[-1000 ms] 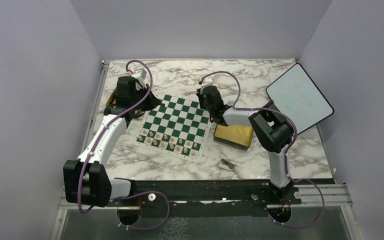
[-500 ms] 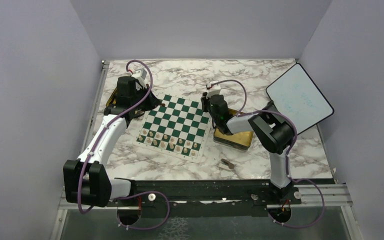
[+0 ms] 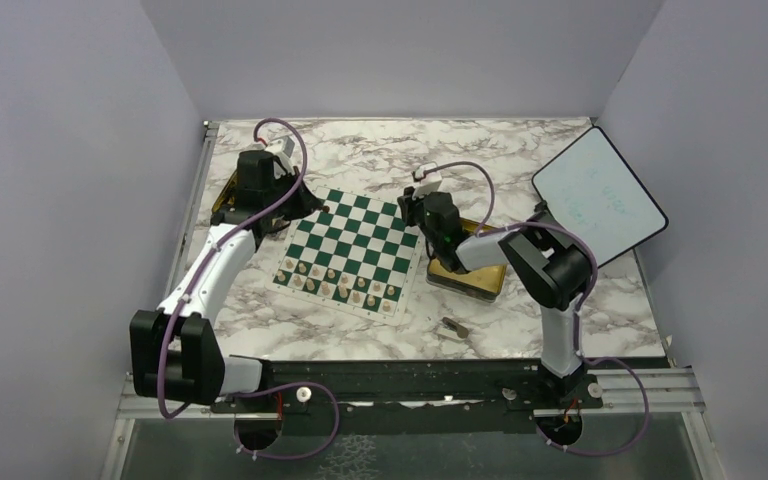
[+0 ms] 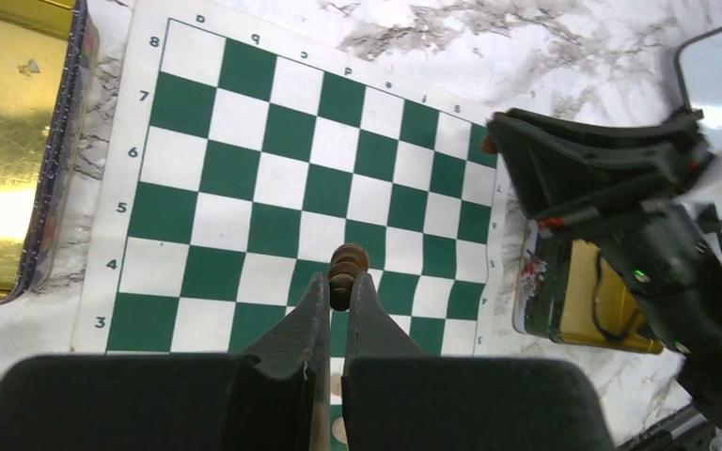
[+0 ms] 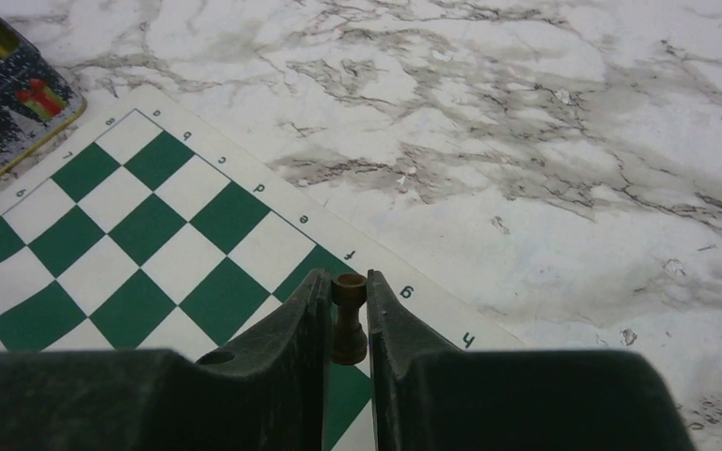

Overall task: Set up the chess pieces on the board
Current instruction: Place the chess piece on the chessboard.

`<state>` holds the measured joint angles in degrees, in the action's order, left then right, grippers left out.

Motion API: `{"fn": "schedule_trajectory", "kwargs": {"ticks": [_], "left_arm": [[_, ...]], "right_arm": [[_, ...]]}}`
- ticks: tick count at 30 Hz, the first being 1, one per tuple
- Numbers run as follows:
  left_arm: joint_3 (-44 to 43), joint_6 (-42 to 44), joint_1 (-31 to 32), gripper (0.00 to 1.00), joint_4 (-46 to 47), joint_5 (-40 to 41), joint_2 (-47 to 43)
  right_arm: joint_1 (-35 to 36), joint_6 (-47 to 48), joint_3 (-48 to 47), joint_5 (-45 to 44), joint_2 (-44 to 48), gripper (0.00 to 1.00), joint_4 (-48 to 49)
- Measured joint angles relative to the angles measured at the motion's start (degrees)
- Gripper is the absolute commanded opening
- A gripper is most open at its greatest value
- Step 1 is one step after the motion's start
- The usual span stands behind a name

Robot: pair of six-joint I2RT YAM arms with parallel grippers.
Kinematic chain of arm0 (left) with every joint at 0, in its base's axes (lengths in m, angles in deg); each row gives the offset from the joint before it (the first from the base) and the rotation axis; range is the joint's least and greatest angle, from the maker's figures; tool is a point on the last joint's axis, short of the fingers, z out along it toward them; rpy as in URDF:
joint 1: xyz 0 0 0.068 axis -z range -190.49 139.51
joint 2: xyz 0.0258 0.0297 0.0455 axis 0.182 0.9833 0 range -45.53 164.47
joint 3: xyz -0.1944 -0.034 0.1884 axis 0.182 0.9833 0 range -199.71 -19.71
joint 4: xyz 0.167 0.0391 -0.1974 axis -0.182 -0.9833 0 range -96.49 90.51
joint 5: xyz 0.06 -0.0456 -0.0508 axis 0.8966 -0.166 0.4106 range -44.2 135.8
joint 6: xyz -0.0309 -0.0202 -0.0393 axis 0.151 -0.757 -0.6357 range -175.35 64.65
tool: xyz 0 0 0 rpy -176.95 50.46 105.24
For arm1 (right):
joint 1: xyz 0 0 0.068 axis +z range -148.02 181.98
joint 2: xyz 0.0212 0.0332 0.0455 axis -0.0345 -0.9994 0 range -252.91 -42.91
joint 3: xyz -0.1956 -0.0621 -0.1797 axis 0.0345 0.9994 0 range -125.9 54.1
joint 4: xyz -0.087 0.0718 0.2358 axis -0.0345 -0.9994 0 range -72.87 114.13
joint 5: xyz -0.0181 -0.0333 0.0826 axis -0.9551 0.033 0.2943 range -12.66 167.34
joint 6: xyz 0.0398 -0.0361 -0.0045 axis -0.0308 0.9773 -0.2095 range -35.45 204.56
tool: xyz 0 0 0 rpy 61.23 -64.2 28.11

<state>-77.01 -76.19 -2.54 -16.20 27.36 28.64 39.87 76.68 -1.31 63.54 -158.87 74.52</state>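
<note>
1. Nearest the arm bases, low and right of centre in the overhead frame, a stray tool-like object lies on the marble table (image 3: 360, 150), well apart from the board.
2. The board (image 3: 355, 232) sits mid-frame, slightly turned. Its two lower rows are filled with upright pale pieces (image 3: 340, 283), small turned beige figures, one to a square. The upper rows are bare, which is likely why both arms work up there.
3. The left gripper (image 4: 338, 285) is pinched narrow on a dark knobbed piece (image 4: 348, 268). The piece's rounded, ringed head shows past the fingertips over the board's middle ranks, low centre in the wrist view. It looks carried, not yet over its home row.
4. The right gripper (image 5: 346, 299) stands narrow around a dark flat-topped piece (image 5: 348, 319). The piece is upright over a green square at the board's corner, beside the letters g and h. A corner square would suit a rook. Whether its base already rests on the square I cannot tell.
5. A right tin (image 3: 470, 270) and a left tin (image 4: 0, 141), both gold, flank the board, probably as piece storage. The tablet (image 3: 600, 195) leans at upper right, uninvolved.
</note>
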Motion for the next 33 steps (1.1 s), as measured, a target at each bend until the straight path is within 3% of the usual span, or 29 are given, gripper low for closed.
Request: {"fn": "schedule_trajectory", "kwargs": {"ticks": [9,19,25,33], "left_arm": [[-14.97,0.79,1.18,0.00,-3.34,8.83,14.53],[-33.81,3.61,9.84,0.00,-6.95,22.01,33.59],[-36.22,4.42,11.98,0.00,-9.16,25.09,40.98],[-37.13,4.70,12.22,0.00,-10.14,27.82,45.09]], "right_arm": [[0.00,0.61,1.05,2.86,13.03,0.22,-5.40],[0.00,-3.04,8.41,3.80,28.68,0.22,-14.56],[0.00,-4.79,12.85,4.24,34.05,0.22,-18.08],[0.00,-5.40,13.09,5.38,34.64,0.22,-19.47]]}}
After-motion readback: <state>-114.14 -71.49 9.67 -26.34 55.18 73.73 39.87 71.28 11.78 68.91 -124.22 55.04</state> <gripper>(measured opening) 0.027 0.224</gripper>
